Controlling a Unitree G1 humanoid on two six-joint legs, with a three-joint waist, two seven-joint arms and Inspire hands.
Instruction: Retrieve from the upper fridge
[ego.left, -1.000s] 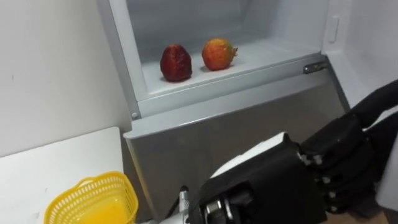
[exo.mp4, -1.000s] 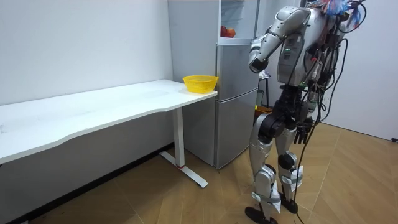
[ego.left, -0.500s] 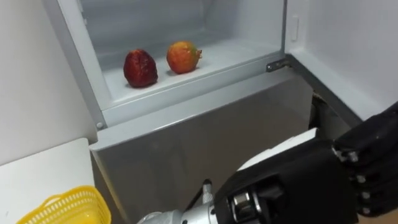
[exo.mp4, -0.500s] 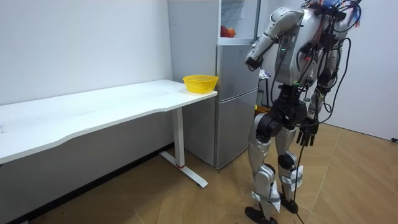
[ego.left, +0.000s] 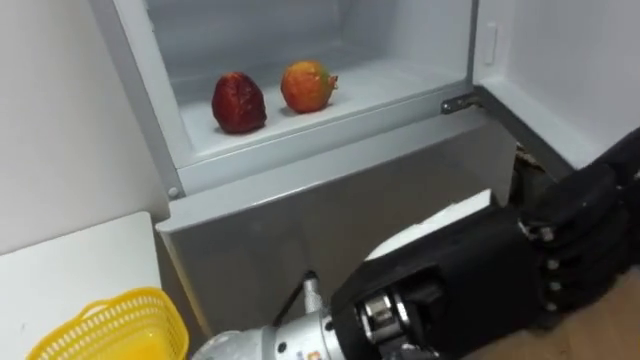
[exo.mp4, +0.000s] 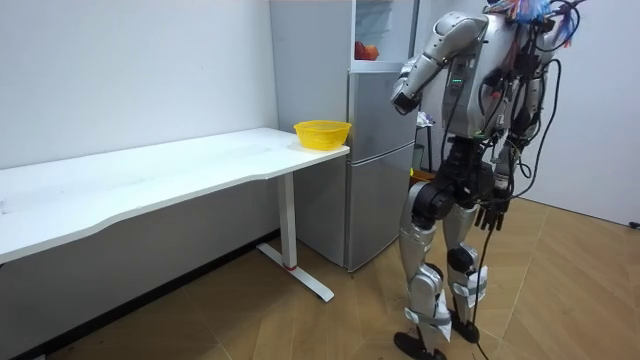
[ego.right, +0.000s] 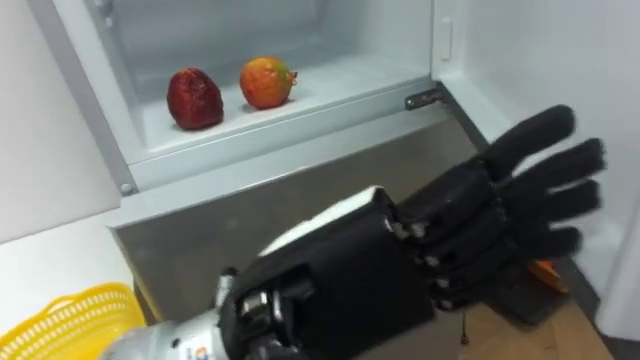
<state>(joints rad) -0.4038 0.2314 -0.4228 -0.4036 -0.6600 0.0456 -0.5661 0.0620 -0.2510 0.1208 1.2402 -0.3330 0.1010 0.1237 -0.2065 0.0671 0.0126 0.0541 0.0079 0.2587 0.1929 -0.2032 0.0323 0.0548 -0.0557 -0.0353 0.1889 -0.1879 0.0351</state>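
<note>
The left robot hand (ego.right: 470, 235), fingers spread and empty, was held below and right of the fridge shelf (ego.right: 350, 75); the orange fruit (ego.right: 266, 82) lay to the right of the red fruit (ego.right: 194, 98).

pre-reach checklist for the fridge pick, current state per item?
1. Upper fridge compartment open: ok.
2. Targets visible: dark red rounded fruit and orange-red round fruit sit apart on the white shelf: ok.
3. Left robot hand empty, fingers straight: ok.
4. Left robot hand level with the shelf: not ok, it shows lower, against the grey lower door.
5. Yellow plastic basket on the white table beside the fridge: ok.
6. Right robot hand free: ok; it hangs by the hip.
</note>
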